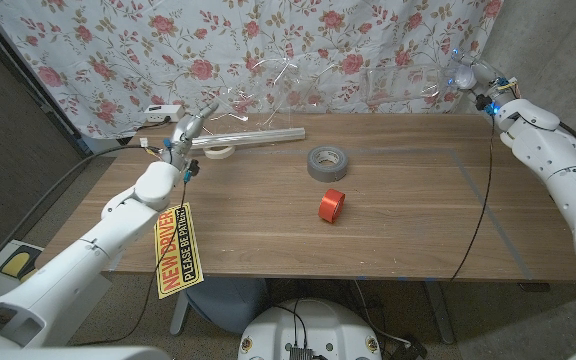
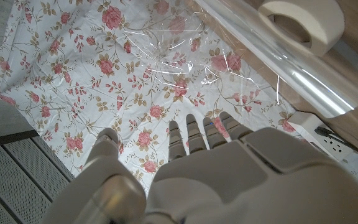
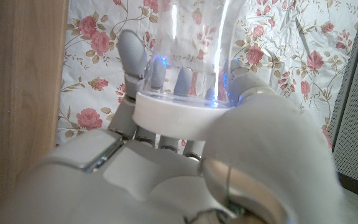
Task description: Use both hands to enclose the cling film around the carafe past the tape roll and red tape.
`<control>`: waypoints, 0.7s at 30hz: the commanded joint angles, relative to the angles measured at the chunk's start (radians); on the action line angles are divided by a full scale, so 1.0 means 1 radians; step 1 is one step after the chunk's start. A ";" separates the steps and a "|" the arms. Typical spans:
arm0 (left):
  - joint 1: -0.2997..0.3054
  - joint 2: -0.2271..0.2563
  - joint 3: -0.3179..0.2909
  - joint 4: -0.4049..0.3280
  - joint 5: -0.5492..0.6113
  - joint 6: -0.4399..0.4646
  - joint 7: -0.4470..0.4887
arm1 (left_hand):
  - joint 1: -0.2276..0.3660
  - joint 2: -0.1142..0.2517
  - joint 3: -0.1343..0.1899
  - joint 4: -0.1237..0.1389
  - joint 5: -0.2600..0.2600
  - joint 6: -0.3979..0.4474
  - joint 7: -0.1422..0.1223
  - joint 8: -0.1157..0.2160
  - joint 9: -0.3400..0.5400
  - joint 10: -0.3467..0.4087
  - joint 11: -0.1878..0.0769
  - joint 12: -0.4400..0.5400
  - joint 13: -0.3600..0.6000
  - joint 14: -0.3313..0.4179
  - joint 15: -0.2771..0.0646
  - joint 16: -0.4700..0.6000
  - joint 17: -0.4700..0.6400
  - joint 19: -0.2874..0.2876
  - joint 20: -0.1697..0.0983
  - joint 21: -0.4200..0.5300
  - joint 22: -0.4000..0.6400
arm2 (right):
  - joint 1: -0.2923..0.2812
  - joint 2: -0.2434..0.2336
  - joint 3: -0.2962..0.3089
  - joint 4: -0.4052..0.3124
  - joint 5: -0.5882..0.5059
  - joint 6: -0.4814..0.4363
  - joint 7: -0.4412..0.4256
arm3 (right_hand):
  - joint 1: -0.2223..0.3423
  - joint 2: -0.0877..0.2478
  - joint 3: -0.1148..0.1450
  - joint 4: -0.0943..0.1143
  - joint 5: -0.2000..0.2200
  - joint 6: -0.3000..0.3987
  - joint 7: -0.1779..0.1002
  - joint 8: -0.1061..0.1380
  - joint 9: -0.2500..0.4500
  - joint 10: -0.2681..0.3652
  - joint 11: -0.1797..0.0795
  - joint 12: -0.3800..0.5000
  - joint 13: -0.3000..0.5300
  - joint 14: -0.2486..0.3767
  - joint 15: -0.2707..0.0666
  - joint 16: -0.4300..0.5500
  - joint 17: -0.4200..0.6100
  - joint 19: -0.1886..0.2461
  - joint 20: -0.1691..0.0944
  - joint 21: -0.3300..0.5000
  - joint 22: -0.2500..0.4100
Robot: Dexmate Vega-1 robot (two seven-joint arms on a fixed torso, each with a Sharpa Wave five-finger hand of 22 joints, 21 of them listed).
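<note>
Gripping the clear glass carafe point(image 3: 191, 56) by its white lid, our right hand point(image 3: 229, 155) wraps its fingers point(image 3: 132, 56) around it. Our left hand point(image 1: 190, 128) hovers with fingers apart, holding nothing, near the transparent cling film roll point(image 1: 253, 138).

The head view looks down from above over the whole desk point(image 1: 388, 215) toward the flowered curtain point(image 1: 268, 50). The left wrist view sits close behind the left hand point(image 2: 197, 162), facing that same curtain. The right wrist view peers from right behind the right hand point(image 3: 185, 143), curtain beyond.
</note>
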 commanded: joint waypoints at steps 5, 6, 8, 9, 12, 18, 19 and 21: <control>-0.044 0.048 0.016 0.002 0.059 0.027 -0.038 | 0.021 -0.021 -0.003 -0.004 0.005 0.008 0.010 0.007 0.003 0.012 -0.005 0.007 0.004 0.023 -0.018 0.009 0.002 0.031 -0.070 0.009 0.004 | -0.001 -0.007 -0.003 -0.005 -0.009 0.001 -0.002 | 0.163 0.174 0.008 -0.001 -0.005 0.034 0.038 -0.004 0.002 0.101 -0.098 0.008 -0.001 0.338 -0.390 0.236 0.002 -0.052 -0.123 0.010 0.001; -0.044 0.043 0.014 0.013 0.052 0.010 -0.040 | 0.025 -0.021 -0.003 -0.004 0.006 0.008 0.013 0.008 0.003 0.015 -0.007 0.008 0.004 0.026 -0.022 0.010 0.002 0.037 -0.081 0.010 0.004 | -0.001 -0.007 -0.002 -0.006 -0.008 0.002 -0.002 | 0.163 0.174 0.009 -0.001 -0.005 0.034 0.038 -0.004 0.001 0.101 -0.097 0.008 -0.001 0.338 -0.390 0.236 0.002 -0.052 -0.123 0.009 0.000; -0.038 0.039 0.007 0.006 0.042 0.024 -0.032 | 0.029 -0.022 -0.003 -0.004 0.007 0.009 0.015 0.008 0.003 0.018 -0.007 0.009 0.004 0.029 -0.025 0.010 0.002 0.042 -0.088 0.011 0.004 | -0.005 -0.007 0.000 -0.012 -0.009 0.004 -0.009 | 0.162 0.174 0.009 -0.001 -0.005 0.034 0.039 -0.003 0.002 0.099 -0.097 0.010 0.001 0.337 -0.390 0.236 0.002 -0.053 -0.123 0.010 0.000; -0.035 0.045 0.007 -0.006 0.052 0.048 -0.020 | 0.030 -0.023 -0.003 -0.005 0.007 0.009 0.015 0.008 0.003 0.019 -0.007 0.010 0.004 0.029 -0.025 0.010 0.002 0.043 -0.089 0.011 0.004 | -0.006 -0.008 0.000 -0.015 -0.010 0.004 -0.011 | 0.162 0.174 0.009 -0.001 -0.005 0.034 0.039 -0.004 0.002 0.099 -0.097 0.010 0.001 0.337 -0.390 0.236 0.002 -0.052 -0.123 0.011 0.001; -0.036 0.055 0.008 -0.007 0.064 0.061 -0.017 | 0.033 -0.026 -0.004 -0.004 0.007 0.009 0.016 0.007 0.003 0.020 -0.003 0.010 0.004 0.029 -0.019 0.009 0.002 0.044 -0.075 0.010 0.003 | -0.007 -0.010 0.000 -0.020 -0.010 0.003 -0.013 | 0.161 0.174 0.010 -0.001 -0.005 0.033 0.038 -0.004 0.001 0.098 -0.101 0.011 0.001 0.336 -0.390 0.236 0.002 -0.055 -0.123 0.010 -0.001; -0.045 0.069 0.021 -0.006 0.131 0.077 0.021 | 0.064 -0.036 -0.002 -0.008 0.008 -0.045 0.016 -0.008 0.004 -0.004 -0.004 0.001 0.006 0.040 -0.010 0.010 0.003 0.073 -0.049 0.016 0.004 | -0.006 -0.013 -0.003 -0.025 -0.012 -0.003 -0.014 | 0.159 0.174 0.012 -0.001 -0.005 0.033 0.038 -0.004 0.001 0.098 -0.100 0.010 -0.003 0.334 -0.390 0.237 0.002 -0.057 -0.123 0.011 -0.001; -0.045 0.062 0.018 0.002 0.128 0.065 0.027 | 0.068 -0.037 -0.002 -0.009 0.008 -0.050 0.017 -0.008 0.004 -0.006 -0.006 0.000 0.006 0.046 -0.006 0.012 0.003 0.078 -0.049 0.017 0.004 | -0.006 -0.013 -0.003 -0.026 -0.013 -0.004 -0.015 | 0.159 0.174 0.012 -0.001 -0.006 0.032 0.038 -0.004 0.001 0.099 -0.101 0.010 -0.005 0.334 -0.390 0.237 0.002 -0.057 -0.123 0.011 -0.002; -0.047 0.066 0.025 -0.006 0.170 0.085 0.061 | 0.076 -0.042 -0.003 -0.009 0.007 -0.056 0.020 -0.006 0.004 -0.008 -0.004 0.000 0.007 0.073 -0.005 0.020 0.004 0.093 -0.047 0.020 0.005 | -0.005 -0.013 -0.003 -0.026 -0.013 -0.006 -0.016 | 0.158 0.174 0.012 -0.001 -0.006 0.032 0.037 -0.004 0.001 0.097 -0.100 0.013 -0.002 0.334 -0.390 0.237 0.002 -0.058 -0.123 0.011 -0.003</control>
